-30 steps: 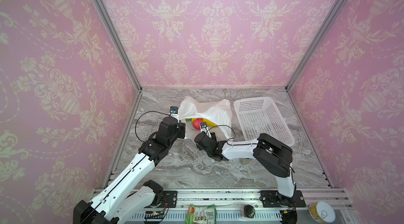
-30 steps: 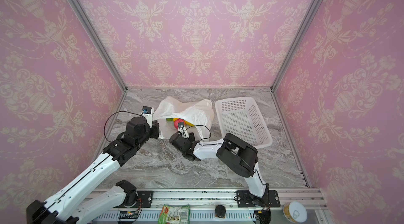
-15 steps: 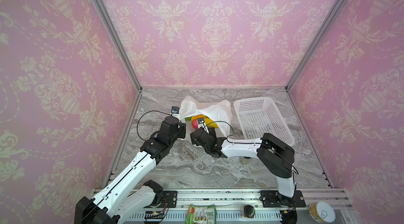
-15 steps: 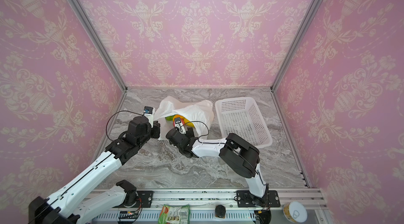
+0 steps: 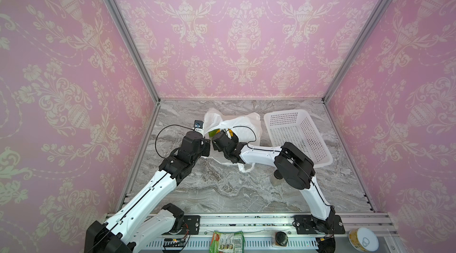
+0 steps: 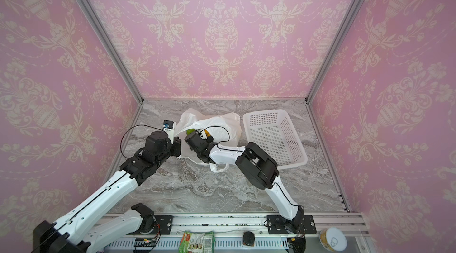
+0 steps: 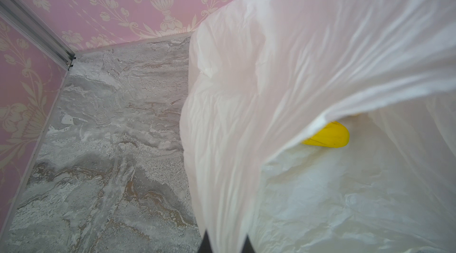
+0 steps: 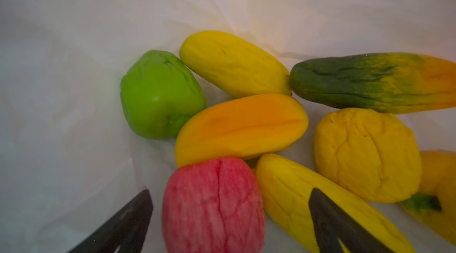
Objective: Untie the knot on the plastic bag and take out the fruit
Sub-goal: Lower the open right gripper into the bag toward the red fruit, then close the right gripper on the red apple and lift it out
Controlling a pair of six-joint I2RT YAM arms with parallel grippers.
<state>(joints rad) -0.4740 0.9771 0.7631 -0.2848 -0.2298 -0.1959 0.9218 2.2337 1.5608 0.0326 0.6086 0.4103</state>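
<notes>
White plastic bag [image 5: 243,122] is pinched tight by its rim in your left hand [image 7: 225,242]. Your right hand [image 8: 229,191], spread wide inside, straddles the pink-red fruit [image 8: 212,204], gripping nothing. Basket [image 5: 317,138] stands on the surface [image 5: 222,190] at the bag's 3 o'clock.

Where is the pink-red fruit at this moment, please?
In the right wrist view, the pink-red fruit lies inside the plastic bag, between the open right gripper's fingers, next to the orange fruit and a yellow oblong fruit.
</notes>
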